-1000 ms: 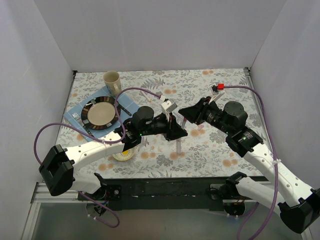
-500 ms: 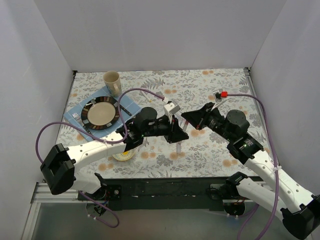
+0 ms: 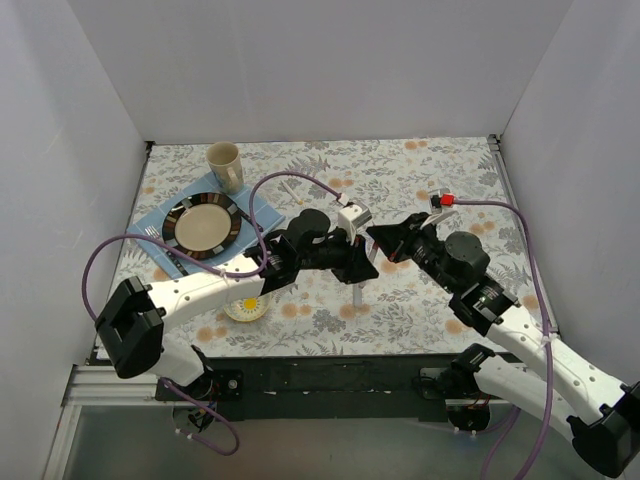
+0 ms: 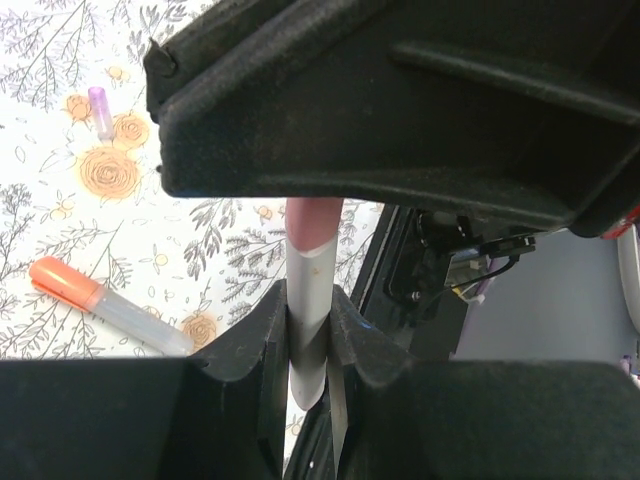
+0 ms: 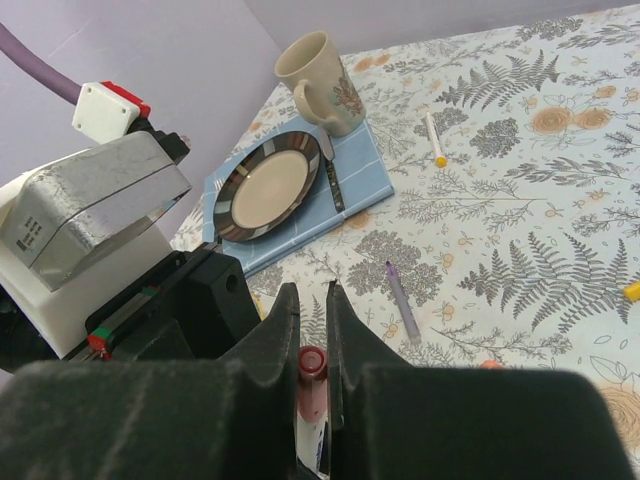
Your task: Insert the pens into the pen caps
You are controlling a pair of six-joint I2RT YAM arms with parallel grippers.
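Note:
My left gripper [image 4: 310, 300] is shut on the grey barrel of a pen [image 4: 308, 330]. The pen's pink cap [image 4: 314, 222] points up into my right gripper. In the right wrist view, my right gripper [image 5: 312, 300] is shut on that pink cap [image 5: 312, 366], with the pale barrel showing below it. From above, the left gripper [image 3: 362, 266] and right gripper [image 3: 380, 240] meet tip to tip over the table's middle. An orange-capped pen [image 4: 100, 300], a purple pen [image 5: 401, 300] and a yellow-tipped pen [image 5: 435, 138] lie loose on the table.
A mug [image 3: 224, 164] and a plate [image 3: 203, 223] on a blue mat [image 3: 262, 207] with dark cutlery sit at the back left. A small round white dish [image 3: 245, 309] with something yellow in it sits near the front edge. The orange-capped pen [image 3: 357, 293] lies below the grippers.
The right gripper has closed on the pink cap and drawn in toward the left gripper. The left arm has shifted slightly right, still holding the pen.

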